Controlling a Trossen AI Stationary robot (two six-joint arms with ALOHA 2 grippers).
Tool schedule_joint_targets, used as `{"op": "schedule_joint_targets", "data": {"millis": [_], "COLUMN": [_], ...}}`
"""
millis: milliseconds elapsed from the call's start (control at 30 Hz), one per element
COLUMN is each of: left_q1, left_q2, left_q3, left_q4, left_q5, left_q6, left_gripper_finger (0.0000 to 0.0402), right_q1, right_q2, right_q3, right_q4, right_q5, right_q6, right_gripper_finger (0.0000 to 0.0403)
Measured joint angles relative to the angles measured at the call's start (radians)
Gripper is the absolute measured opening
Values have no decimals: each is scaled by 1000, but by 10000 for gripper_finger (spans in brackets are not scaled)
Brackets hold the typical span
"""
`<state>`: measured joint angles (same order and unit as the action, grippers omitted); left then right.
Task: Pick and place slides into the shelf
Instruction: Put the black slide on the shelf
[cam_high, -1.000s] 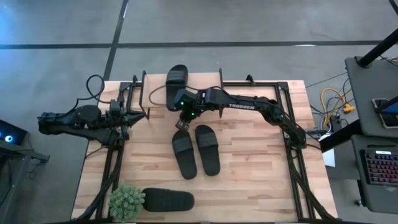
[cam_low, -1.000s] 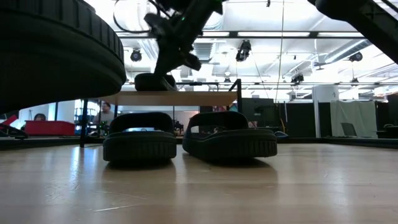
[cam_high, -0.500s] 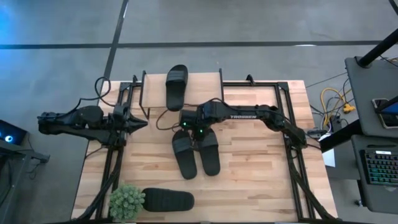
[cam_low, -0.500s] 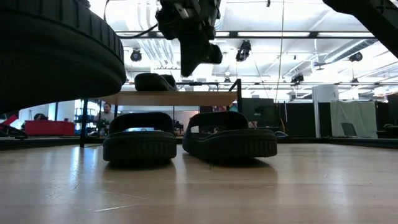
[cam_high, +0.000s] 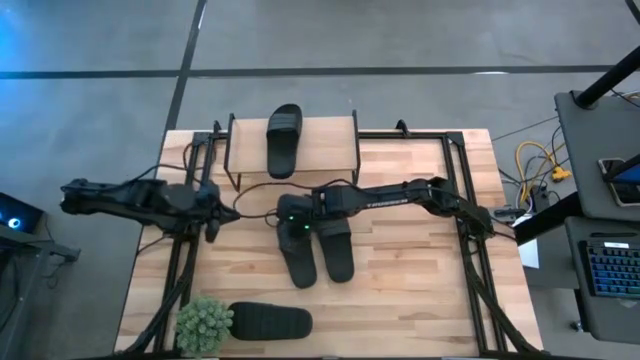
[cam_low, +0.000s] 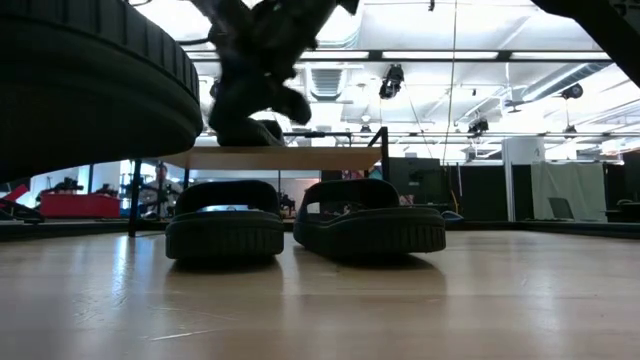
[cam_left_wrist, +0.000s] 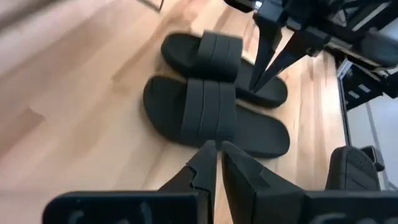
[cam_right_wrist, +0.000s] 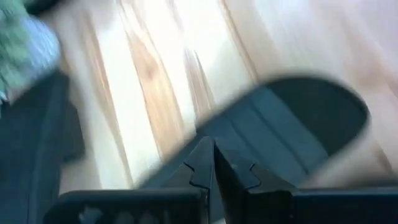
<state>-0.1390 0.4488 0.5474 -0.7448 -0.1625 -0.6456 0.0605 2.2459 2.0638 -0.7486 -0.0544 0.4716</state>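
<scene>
1. Nearest the front edge of the table (cam_high: 420, 300), one matte black rubber slide (cam_high: 268, 322) lay on its side-to-side axis just beside a small green potted plant (cam_high: 204, 324), untouched and well apart from the rack. Its thick ribbed sole filled the near corner of the low view.

2. At mid-table, a pair of slides (cam_high: 316, 240) sat side by side, soles flat on the pale, grain-streaked planks, their wide straps arching up and ridged across the top. Each sole was a long oval with a thick rim.

3. The right gripper (cam_high: 291, 222) hung over the strap end of the pair, its dark fingers pressed together and holding nothing. Judged from that pose, the next slide had not yet been taken.

4. The left gripper (cam_high: 215, 212) waited near the left side of the table, pointed toward the pair, its fingertips (cam_left_wrist: 214, 155) closed together and empty.

5. At the far edge stood the shelf (cam_high: 335, 140), a light wood board on thin black metal legs. One slide (cam_high: 283, 140) lay on its left half; the right half was bare.

6. By this count, one of four slides was placed and three remained on the table.
</scene>
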Motion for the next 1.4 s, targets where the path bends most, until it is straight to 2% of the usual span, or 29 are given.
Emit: {"op": "schedule_joint_targets", "data": {"millis": [167, 400, 567, 767, 1000, 1233, 1400], "left_q1": [0, 0, 0, 0, 0, 0, 0], "left_q2": [0, 1, -2, -10, -32, -77, -123], "left_q3": [-45, -106, -126, -125, -122, -122, -120], "left_q4": [1, 2, 22, 169, 360, 459, 538], "left_q5": [49, 94, 101, 101, 101, 131, 132], "left_q6": [-37, -106, -107, -25, 80, 79, 84], "left_gripper_finger": [10, 10, 10, 10, 10, 10, 10], "right_q1": [-7, -9, 30, 83, 124, 178, 201], "right_q2": [2, 5, 1, 0, -3, -47, -117], "right_q3": [-106, -167, -71, 78, 188, 217, 217], "right_q4": [199, 177, 15, -293, -535, -596, -583], "right_q5": [3, 4, 27, 219, 239, 204, 244], "right_q6": [-5, 57, 19, -1, 0, 71, 166], "right_gripper_finger": [9, 9, 9, 9, 9, 9, 9]}}
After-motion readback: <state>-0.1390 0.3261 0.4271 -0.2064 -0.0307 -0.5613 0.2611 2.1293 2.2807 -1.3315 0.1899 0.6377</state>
